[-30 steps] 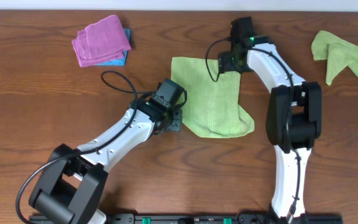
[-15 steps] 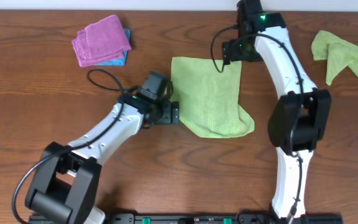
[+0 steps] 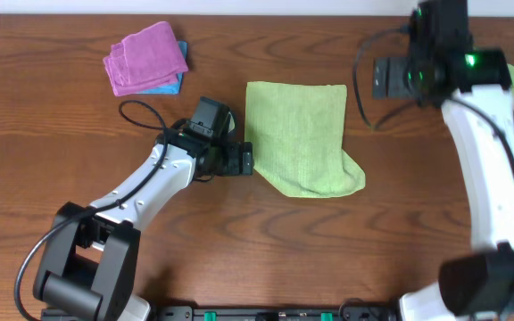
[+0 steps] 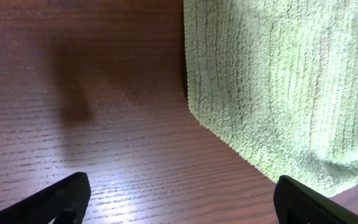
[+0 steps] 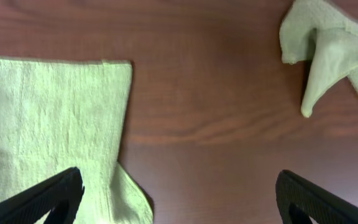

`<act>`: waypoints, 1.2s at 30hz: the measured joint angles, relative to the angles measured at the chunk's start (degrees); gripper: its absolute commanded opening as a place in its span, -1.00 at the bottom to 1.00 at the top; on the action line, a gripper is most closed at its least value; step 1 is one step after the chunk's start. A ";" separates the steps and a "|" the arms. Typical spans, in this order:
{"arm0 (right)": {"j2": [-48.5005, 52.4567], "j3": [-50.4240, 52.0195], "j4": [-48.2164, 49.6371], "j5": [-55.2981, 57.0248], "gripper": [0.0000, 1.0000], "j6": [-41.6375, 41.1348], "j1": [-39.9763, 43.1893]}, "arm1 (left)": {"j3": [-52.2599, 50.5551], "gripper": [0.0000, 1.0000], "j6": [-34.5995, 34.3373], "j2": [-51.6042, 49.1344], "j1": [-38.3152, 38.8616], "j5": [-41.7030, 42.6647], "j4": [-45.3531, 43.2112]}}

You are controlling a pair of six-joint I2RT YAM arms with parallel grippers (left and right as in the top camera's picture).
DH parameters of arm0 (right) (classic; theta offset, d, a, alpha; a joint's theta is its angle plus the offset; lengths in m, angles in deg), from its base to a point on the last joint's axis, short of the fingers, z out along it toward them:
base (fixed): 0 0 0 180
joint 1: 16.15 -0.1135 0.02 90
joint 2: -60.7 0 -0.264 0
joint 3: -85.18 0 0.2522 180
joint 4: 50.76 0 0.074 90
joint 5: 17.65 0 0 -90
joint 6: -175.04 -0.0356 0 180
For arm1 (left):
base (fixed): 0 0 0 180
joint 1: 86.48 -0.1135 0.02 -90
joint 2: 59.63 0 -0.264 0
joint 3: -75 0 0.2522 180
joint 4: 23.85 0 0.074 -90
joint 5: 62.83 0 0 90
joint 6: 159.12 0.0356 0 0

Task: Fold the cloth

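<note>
Table [image 3: 43,152] | cloth [image 3: 302,134] folded, freed | left gripper [image 3: 246,160] just released, spread beside cloth | right gripper [image 3: 377,78] spread, pulled clear | you: tidy protruding corner.

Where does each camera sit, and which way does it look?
Overhead: above the table, facing straight down; both arms, green cloth, pink cloth.
Left wrist: on the left arm, facing down at the green cloth's edge; left gripper's open fingertips.
Right wrist: on the right arm, facing down at that cloth's corner and another green cloth; right gripper's open fingertips.
Shared: all three see the green cloth.
</note>
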 measured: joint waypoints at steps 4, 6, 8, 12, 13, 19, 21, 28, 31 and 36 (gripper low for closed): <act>-8.07 12.07 2.25 -3.23 0.75 0.52 2.25 | 0.00 0.97 0.44 0.00 0.00 0.79 -0.61; -11.50 17.42 2.82 -5.86 0.60 0.79 3.54 | 0.00 0.98 0.59 0.00 0.00 1.01 -1.86; -13.25 21.18 3.23 -8.26 0.57 0.85 3.80 | -0.04 0.98 0.61 -0.09 0.00 1.29 -3.80; -13.60 27.08 4.04 -12.11 0.61 0.87 3.82 | -0.04 0.99 0.66 -2.27 0.00 2.97 -7.39; -13.60 28.57 4.07 -13.20 0.61 0.94 3.82 | -0.04 1.00 0.68 -3.61 0.00 3.80 -8.09; -13.60 30.36 4.50 -17.94 0.61 2.21 5.90 | 0.02 1.00 0.74 -8.26 -0.02 7.93 -11.15; -13.60 30.36 4.44 -19.06 0.61 2.71 7.15 | 0.02 1.00 0.74 -8.70 0.00 8.90 -12.00; -13.60 30.58 4.46 -27.02 0.54 6.75 10.21 | 0.02 0.96 0.61 -10.23 0.00 12.41 -17.46; -13.60 31.82 5.09 -31.41 0.36 8.72 10.14 | 0.02 0.95 0.09 -10.78 0.00 13.55 -18.95; -12.31 35.12 10.67 -36.33 -0.97 9.75 8.63 | 0.02 1.00 -0.79 -11.37 -0.04 16.74 -20.09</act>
